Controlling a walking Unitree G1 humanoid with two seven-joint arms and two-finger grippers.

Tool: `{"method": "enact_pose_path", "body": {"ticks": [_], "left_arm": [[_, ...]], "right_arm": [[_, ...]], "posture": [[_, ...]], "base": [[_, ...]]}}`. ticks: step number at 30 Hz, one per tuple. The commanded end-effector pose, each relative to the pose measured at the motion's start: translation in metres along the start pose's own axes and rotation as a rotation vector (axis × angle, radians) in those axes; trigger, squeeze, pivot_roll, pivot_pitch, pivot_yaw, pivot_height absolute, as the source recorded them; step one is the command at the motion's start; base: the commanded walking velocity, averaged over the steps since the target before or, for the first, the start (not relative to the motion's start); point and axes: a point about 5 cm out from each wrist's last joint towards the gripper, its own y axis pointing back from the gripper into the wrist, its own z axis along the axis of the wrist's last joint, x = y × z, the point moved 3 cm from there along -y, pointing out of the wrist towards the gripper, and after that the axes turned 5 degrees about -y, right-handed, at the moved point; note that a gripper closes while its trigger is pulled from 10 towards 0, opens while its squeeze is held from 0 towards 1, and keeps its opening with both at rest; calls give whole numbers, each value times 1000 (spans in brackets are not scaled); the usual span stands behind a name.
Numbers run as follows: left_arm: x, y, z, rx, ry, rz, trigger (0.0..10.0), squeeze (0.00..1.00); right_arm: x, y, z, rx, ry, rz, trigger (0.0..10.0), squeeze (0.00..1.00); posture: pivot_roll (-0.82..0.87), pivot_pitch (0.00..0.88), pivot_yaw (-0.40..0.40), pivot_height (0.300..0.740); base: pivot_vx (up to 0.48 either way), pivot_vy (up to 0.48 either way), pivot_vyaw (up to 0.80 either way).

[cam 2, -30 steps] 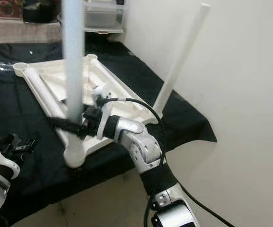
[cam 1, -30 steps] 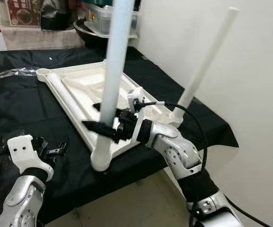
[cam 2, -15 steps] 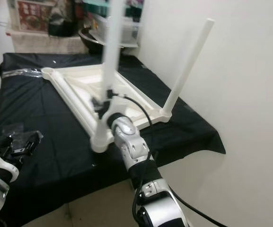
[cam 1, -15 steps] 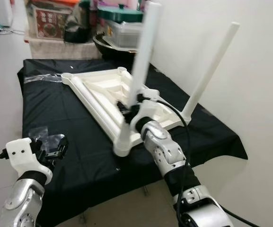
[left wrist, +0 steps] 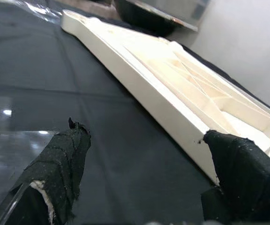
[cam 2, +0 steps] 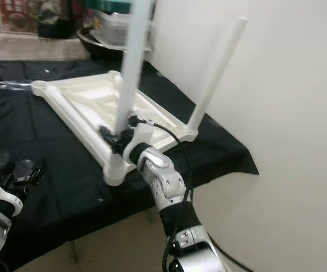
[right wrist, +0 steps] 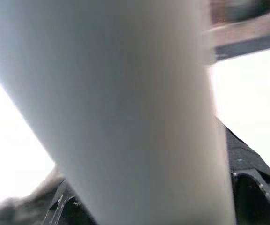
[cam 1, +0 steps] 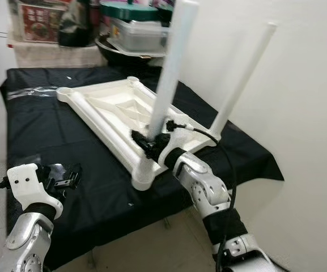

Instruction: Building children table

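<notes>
On the black cloth (cam 1: 50,136) that covers the work surface, the white tabletop (cam 1: 118,110) lies upside down with its ribbed underside facing up, its near corner close to the cloth's near edge. Two legs already stand in corner sockets: the right leg (cam 1: 242,73) rises from the right corner beside the wall, and the near leg (cam 1: 172,62) rises from the near corner socket (cam 1: 143,180), leaning slightly to the right. The right gripper (cam 1: 148,144) is wrapped round the near leg low down, just above the socket, its fingers pinching the tube; in the right wrist view the leg (right wrist: 125,108) is pressed close against the camera with black finger parts showing at the bottom. I judge this leg is being seated or twisted home, and whether it is fully down cannot be told. The left gripper (cam 1: 67,177) hovers over the cloth to the near left, well apart from the tabletop, with its fingers (left wrist: 64,159) spread and nothing between them. The left socket (cam 1: 64,92) and the far socket (cam 1: 132,80) look open, so about half the legs seem fitted. Two more legs remain, and then the table must be turned upright. No spare legs can be made out. Boxes and a dark bowl (cam 1: 118,48) sit beyond the far edge.
</notes>
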Motion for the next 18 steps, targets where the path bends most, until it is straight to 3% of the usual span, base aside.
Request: {"method": "enact_pose_path", "body": {"ticks": [1, 2, 5, 7, 8, 9, 11, 12, 13, 14, 15, 16, 18], "left_arm": [[-2, -1, -1, 1, 5, -9, 10000, 0], [-3, -1, -1, -2, 7, -8, 10000, 0], [-3, -1, -1, -3, 7, -7, 10000, 0], [-3, -1, -1, -5, 10, -6, 10000, 0], [-3, -1, -1, -5, 11, -6, 10000, 0], [-3, -1, 0, -6, 13, -8, 10000, 0], [-3, -1, 0, -6, 14, -9, 10000, 0], [-2, -1, 0, -6, 15, -10, 10000, 0], [-2, -1, 0, -6, 15, -10, 10000, 0], [-2, -1, 0, -6, 16, -12, 10000, 0], [-2, -2, 0, -6, 17, -12, 10000, 0], [-2, -2, 0, -7, 17, -13, 10000, 0], [-2, -2, 0, -7, 17, -13, 10000, 0]], "right_arm": [[25, -4, 6, 4, -24, 209, 10000, 0], [55, 8, 1, 59, -73, 459, 10000, 0], [65, 13, -5, 84, -77, 524, 10000, 0], [82, 22, -19, 116, -63, 609, 10000, 0], [84, 20, -24, 114, -76, 592, 3412, 0], [77, 13, -27, 95, -82, 505, 0, 0], [71, 7, -29, 82, -87, 437, 0, 0], [46, -4, -36, 88, -52, 206, 0, 0], [46, -4, -36, 88, -52, 206, 0, 0], [19, -9, -41, 102, -29, -23, 0, 0], [2, -10, -44, 113, -13, -167, 0, 0], [-38, 6, -48, 136, 6, -475, 0, 0], [-38, 6, -48, 136, 6, -475, 0, 0]], "posture": [[234, 0, -197, 740], [245, 0, -204, 740], [245, 0, -204, 740], [246, 0, -203, 740], [244, 0, -202, 740], [238, 0, -199, 740], [238, 0, -199, 740], [236, 0, -198, 740], [236, 0, -198, 740], [230, 0, -194, 740], [230, 0, -194, 740], [225, 0, -193, 740], [225, 0, -193, 740]], "base": [[0, 0, 0], [0, 0, 0], [0, 0, 0], [0, 0, 0], [0, 0, 0], [0, 0, 0], [0, 0, 0], [0, 0, 0], [0, 0, 0], [0, 0, 0], [0, 0, 0], [0, 0, 0], [0, 0, 0]]}}
